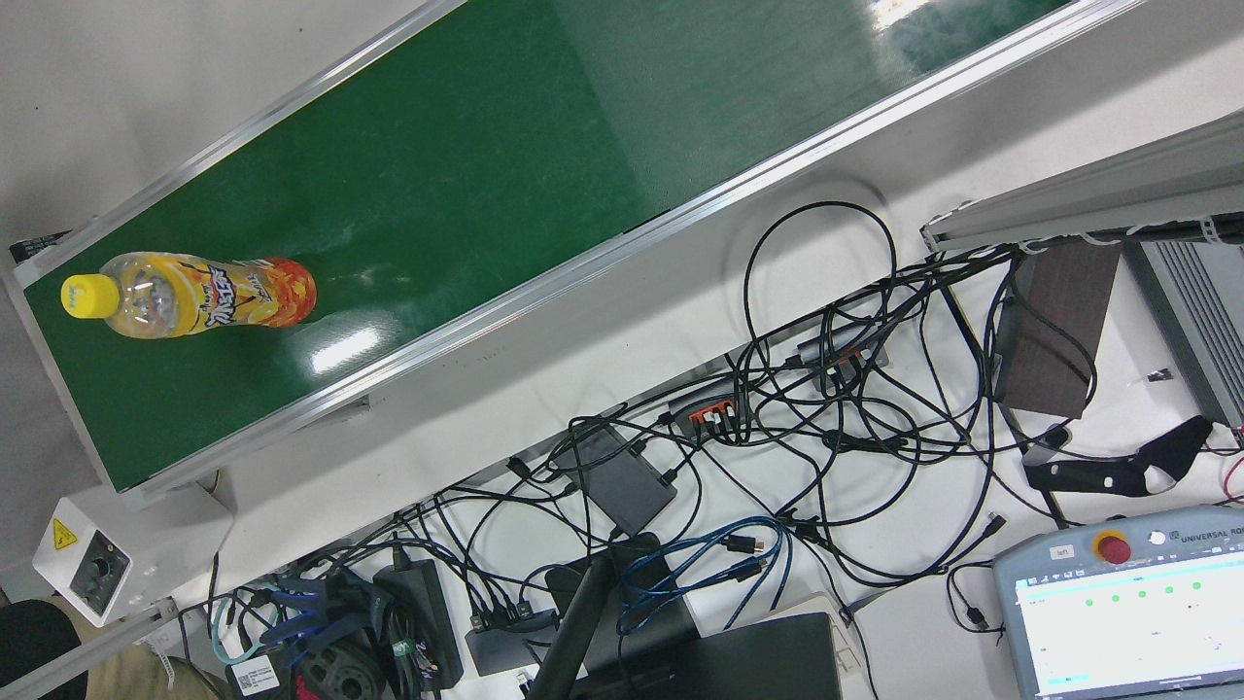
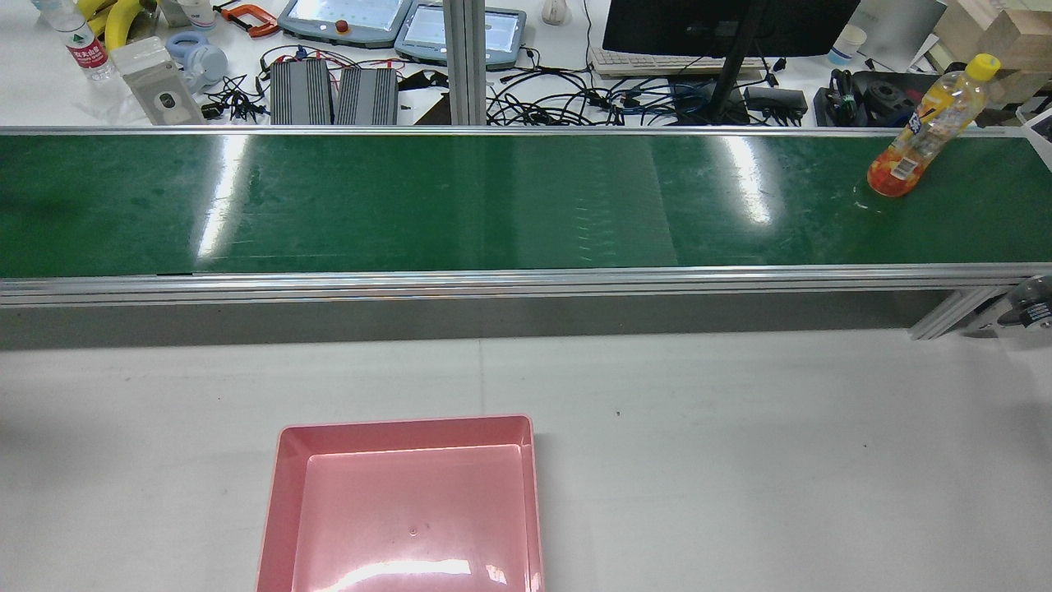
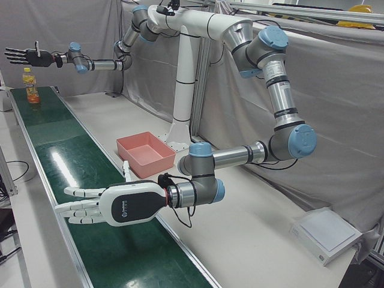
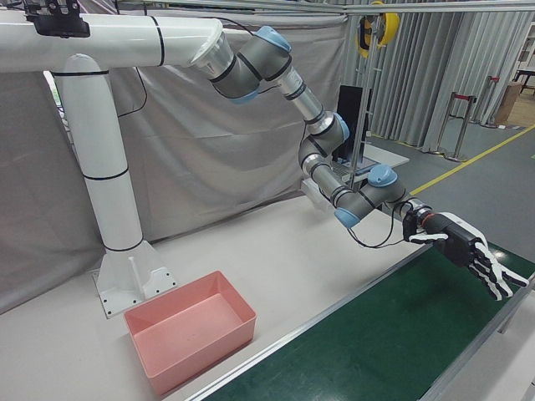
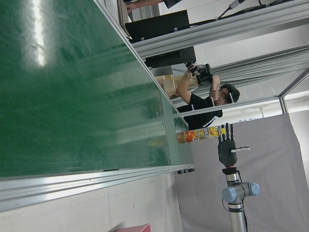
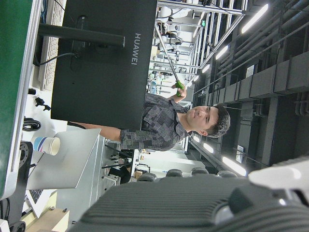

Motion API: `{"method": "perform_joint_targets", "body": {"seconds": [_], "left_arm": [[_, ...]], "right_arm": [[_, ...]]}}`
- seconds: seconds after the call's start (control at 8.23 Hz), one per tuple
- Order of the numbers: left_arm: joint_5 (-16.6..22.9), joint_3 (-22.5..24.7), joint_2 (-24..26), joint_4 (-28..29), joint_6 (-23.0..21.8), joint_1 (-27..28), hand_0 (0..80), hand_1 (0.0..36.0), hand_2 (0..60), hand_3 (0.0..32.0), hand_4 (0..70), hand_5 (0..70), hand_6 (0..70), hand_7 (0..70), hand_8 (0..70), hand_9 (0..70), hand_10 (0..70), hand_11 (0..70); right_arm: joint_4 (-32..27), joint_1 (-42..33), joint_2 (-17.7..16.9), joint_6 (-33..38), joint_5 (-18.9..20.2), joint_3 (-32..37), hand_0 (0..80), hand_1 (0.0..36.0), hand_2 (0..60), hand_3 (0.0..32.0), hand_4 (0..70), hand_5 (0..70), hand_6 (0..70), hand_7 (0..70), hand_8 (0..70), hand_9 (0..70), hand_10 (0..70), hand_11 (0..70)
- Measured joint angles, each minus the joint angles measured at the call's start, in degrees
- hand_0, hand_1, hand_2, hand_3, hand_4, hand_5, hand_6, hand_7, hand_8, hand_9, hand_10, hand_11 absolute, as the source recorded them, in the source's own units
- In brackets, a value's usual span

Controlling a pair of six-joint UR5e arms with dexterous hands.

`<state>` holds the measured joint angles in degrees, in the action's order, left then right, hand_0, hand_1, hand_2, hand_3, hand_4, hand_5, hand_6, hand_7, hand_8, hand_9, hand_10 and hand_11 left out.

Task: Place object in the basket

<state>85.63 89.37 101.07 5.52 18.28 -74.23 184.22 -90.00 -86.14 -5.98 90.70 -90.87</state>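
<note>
The bottle stands upright at the belt's far right end. Smooth and top-heavy, it should be gripped mid-body. Both hands, right and left, are spread, empty.

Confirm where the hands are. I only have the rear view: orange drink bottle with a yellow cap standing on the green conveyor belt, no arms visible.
Observer: The right hand hangs open beyond the orange drink bottle, not touching it.
Operator: Left hand?
Observer: The left hand is open too, fingers spread flat over the green conveyor belt, at the opposite end from the bottle.
Operator: Anyone nearby?
Observer: The left hand view shows a person behind the belt, near the bottle.
</note>
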Motion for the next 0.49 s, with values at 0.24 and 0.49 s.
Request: {"method": "perform_joint_targets", "body": {"seconds": [0.24, 0.49], "left_arm": [[0.0, 0.0, 0.0, 0.1, 0.0, -0.1, 48.8, 6.7, 0.0, 0.0, 15.5, 15.6, 0.0, 0.0, 5.6, 8.5, 7.2, 11.4], [0.0, 0.4, 0.0, 0.2, 0.0, -0.2, 49.2, 6.9, 0.0, 0.0, 16.7, 15.7, 0.0, 0.0, 6.3, 10.3, 7.7, 12.1]], "right_arm": [[0.0, 0.0, 0.0, 0.0, 0.0, 0.0, 0.0, 0.0, 0.0, 0.0, 0.0, 0.0, 0.0, 0.0, 0.0, 0.0, 0.0, 0.0], [0.0, 0.0, 0.0, 0.0, 0.0, 0.0, 0.0, 0.0, 0.0, 0.0, 0.0, 0.0, 0.0, 0.0, 0.0, 0.0, 0.0, 0.0]]}}
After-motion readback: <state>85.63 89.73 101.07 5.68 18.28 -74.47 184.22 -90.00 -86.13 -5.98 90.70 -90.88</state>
